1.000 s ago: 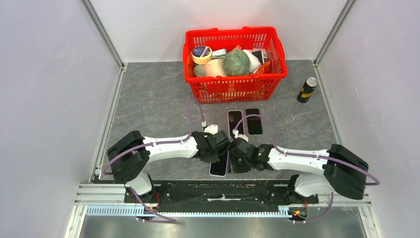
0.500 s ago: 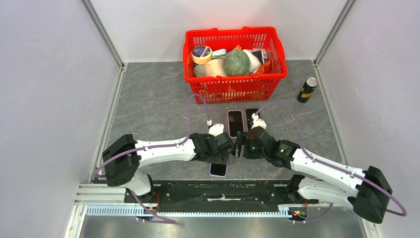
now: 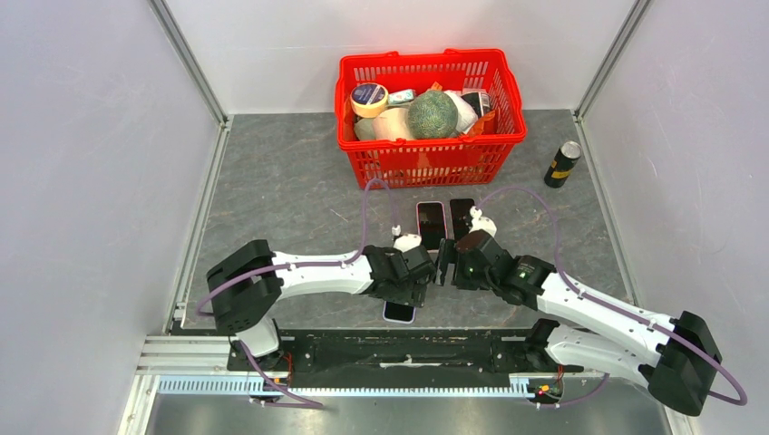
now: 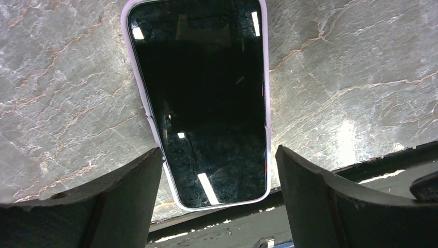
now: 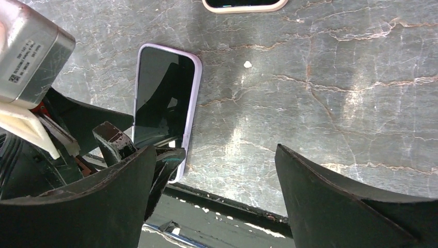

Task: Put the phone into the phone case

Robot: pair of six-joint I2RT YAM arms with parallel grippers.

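Phone (image 4: pixel 201 103): lay flat on the table, screen up, the glass dark and reflecting the lights. In the overhead view it sat close to the table's near edge, between the two arms.
Phone case (image 4: pixel 266 77): lilac. Its rim framed the screen on every side in view, so the phone was seated inside it.
Left gripper (image 4: pixel 218 155): jaws spread wide, holding nothing. It was positioned over the near end of the phone, one finger to each side.
Left fingers (image 4: pixel 129 196): one tip stood just beside the case's edge, and contact could not be determined. The other tip stood apart from the opposite edge.
Right gripper (image 5: pixel 215 150): jaws spread wide, empty. It was over bare table just to the right of the phone, facing the left gripper at close quarters.
Clearance between arms: the two wrists were near each other in the overhead view. Whether they touched could not be determined.
Table (image 3: pixel 290 181): grey marbled surface.
Other phones (image 3: pixel 431 224): two, lying side by side, screens up, between the cased phone and the basket, just beyond both grippers.
Basket (image 3: pixel 431 56): red plastic, filled with assorted goods, at the far side of the table.
Can (image 3: pixel 562 163): dark with a yellow label, standing to the right of the basket, well apart from the arms.
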